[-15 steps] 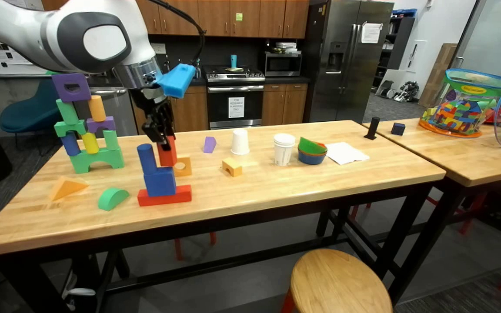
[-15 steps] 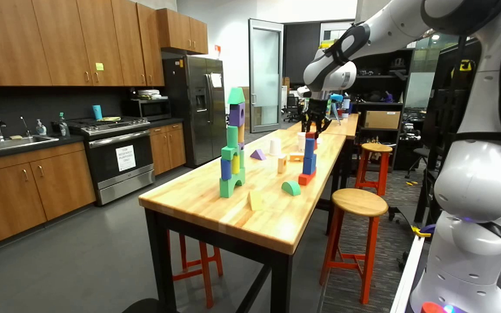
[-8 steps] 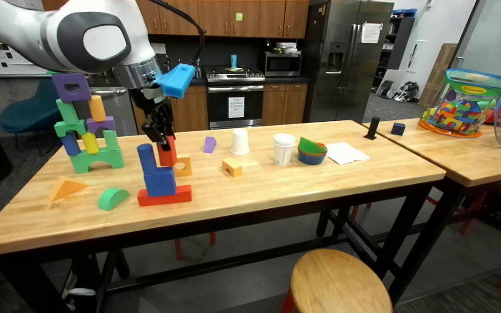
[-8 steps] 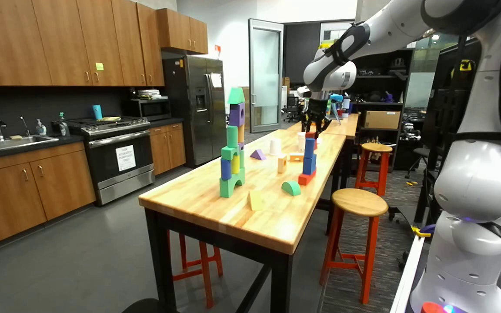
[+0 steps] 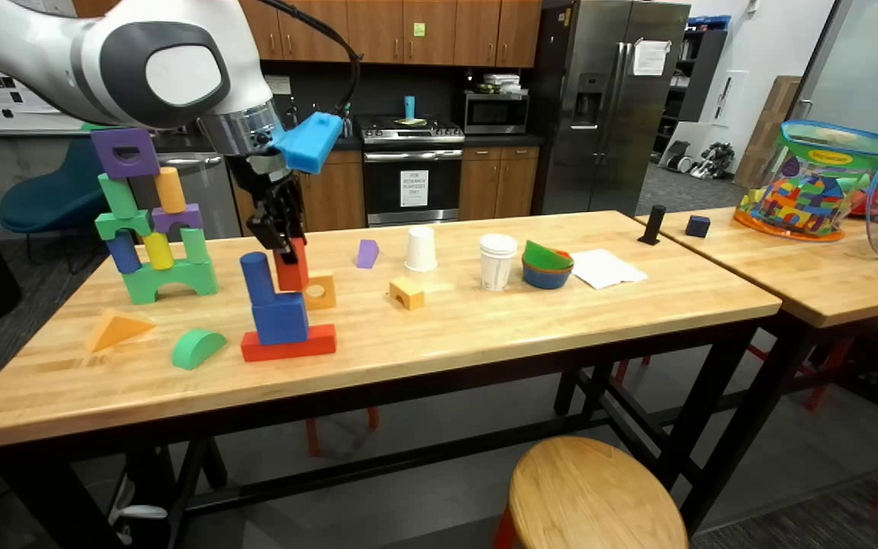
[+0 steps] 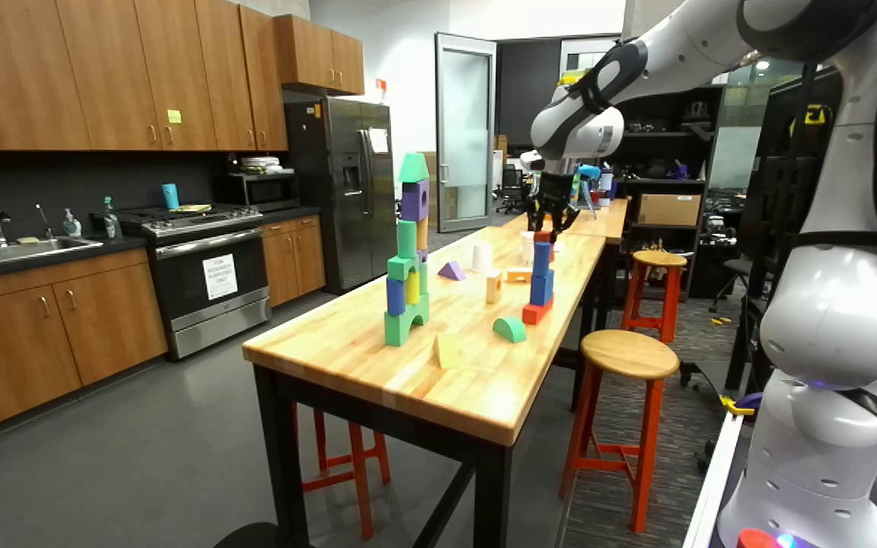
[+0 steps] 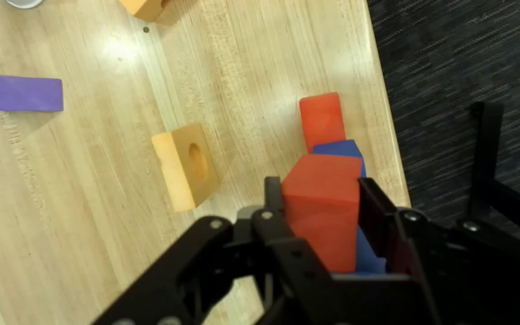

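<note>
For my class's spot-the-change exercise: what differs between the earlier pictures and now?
Nothing visibly moved; nothing was taken hold of or let go. The gripper still holds the red block upright beside the blue cylinder; the multicoloured tower stayed as it was.

The paper sign on the oven door reads "FOR RESEARCH PURPOSES ONLY"; the notice on the refrigerator is too small to read.

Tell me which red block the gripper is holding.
The shorter red block, clamped in the gripper; the long red block lies flat on the table, beneath the rectangular blue block.
</note>
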`<state>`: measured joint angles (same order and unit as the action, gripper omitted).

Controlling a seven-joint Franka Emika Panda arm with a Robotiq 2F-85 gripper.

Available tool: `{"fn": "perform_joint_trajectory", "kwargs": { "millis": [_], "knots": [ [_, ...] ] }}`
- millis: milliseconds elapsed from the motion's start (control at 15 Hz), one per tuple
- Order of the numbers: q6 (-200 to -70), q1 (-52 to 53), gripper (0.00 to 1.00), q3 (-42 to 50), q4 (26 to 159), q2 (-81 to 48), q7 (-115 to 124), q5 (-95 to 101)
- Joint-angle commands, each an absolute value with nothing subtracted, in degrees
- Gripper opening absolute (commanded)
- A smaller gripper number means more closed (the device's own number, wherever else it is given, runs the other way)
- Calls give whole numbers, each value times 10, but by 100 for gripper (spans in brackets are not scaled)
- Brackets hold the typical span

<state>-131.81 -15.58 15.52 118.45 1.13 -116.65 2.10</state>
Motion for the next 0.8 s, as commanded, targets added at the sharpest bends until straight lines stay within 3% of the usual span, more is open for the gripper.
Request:
{"fn": "perform_joint_trajectory", "kwargs": {
  "millis": [0,733],
  "knots": [
    [-1315,-153,19,155,1178,11,-1160,15],
    [-1326,-154,19,155,1198,15,-1159,24]
  ]
}}
